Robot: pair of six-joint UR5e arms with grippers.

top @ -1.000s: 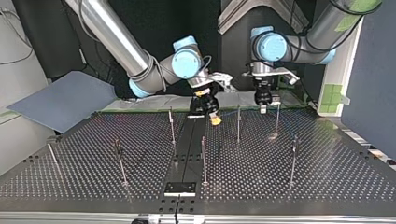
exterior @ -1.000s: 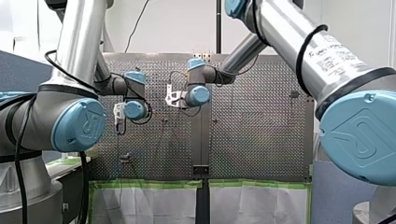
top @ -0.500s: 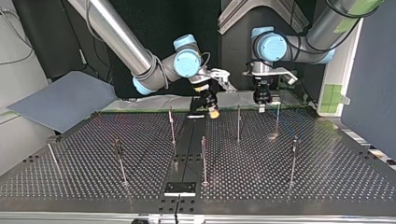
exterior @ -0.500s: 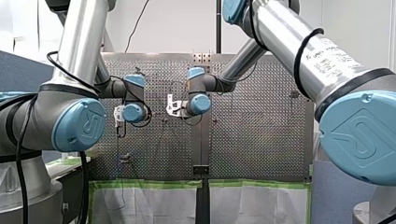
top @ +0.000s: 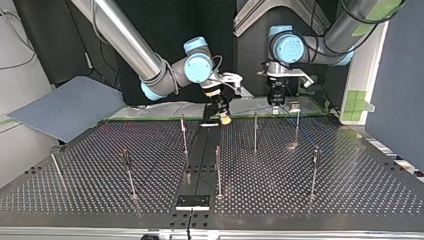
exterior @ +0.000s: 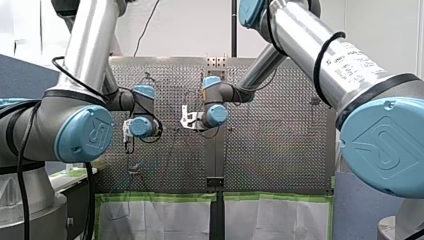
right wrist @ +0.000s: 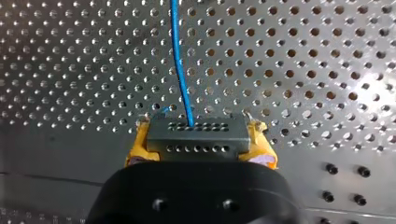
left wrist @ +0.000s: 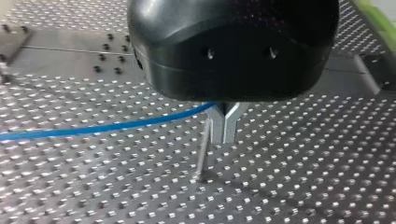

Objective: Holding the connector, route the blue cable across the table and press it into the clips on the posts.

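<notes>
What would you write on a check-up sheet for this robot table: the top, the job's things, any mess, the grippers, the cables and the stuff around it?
Surface: silver perforated metal table; a small black plate at its near edge in the top view.
Job's things: thin blue cable leaving a grey holed connector block; thin metal posts standing upright across the table.
Clutter: nothing seen.
Grippers: my right gripper, with yellow pads, is shut on the connector block; my left gripper, with metal fingers, is closed on the blue cable.
Cables: black arm cables hang along the arms.
Surroundings: blue-grey sheet beside the table at the top view's left; green tape on a panel at its right.
</notes>
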